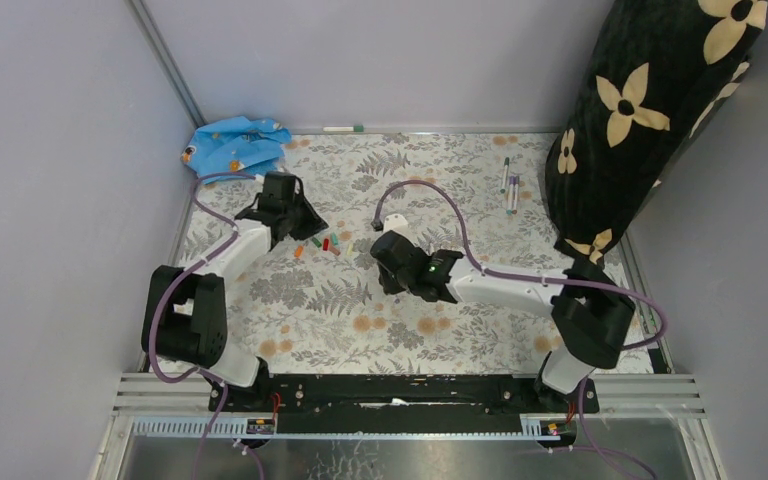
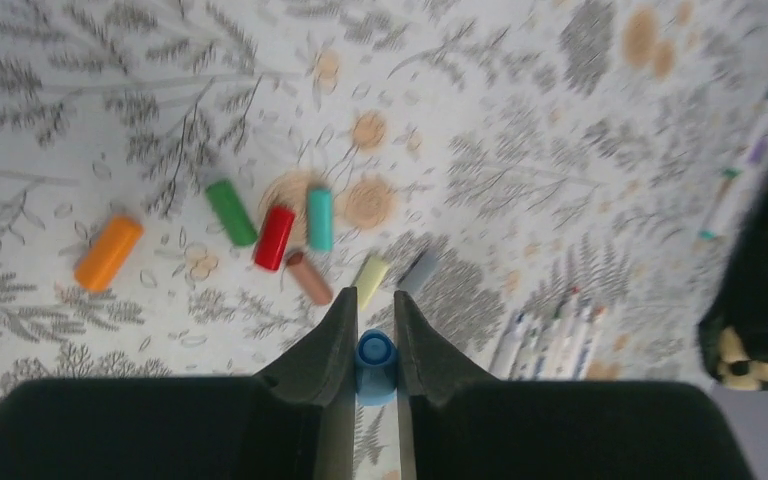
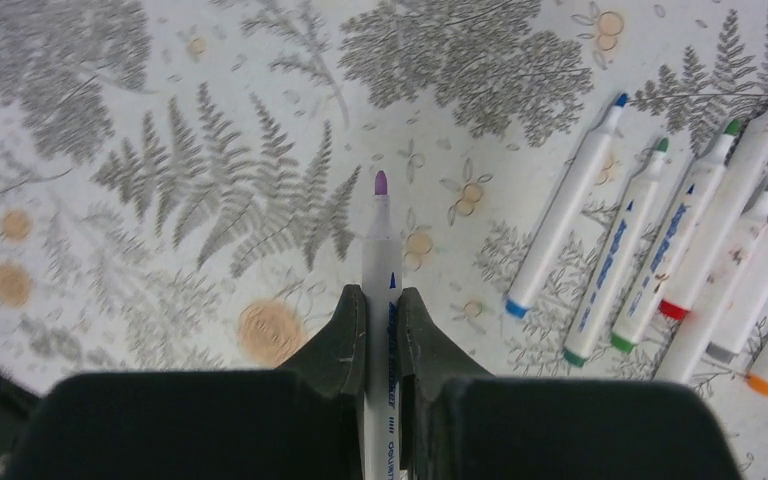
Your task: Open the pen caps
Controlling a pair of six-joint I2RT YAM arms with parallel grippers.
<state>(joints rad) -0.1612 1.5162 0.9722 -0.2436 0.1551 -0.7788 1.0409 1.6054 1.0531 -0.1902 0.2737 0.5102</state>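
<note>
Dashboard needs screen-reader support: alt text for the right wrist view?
Right fingers clamp a white purple-tipped pen, cap off, pointing away. To its right, more uncapped pens lie side by side on the fern-print table cover.

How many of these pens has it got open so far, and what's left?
Done: seven loose caps and a row of bare-tipped pens lie on the table. In hand: the right hand grips a purple-tipped pen, cap off; the left hand pinches a blue cap. Left: a few pens at the far side look still capped.
</note>
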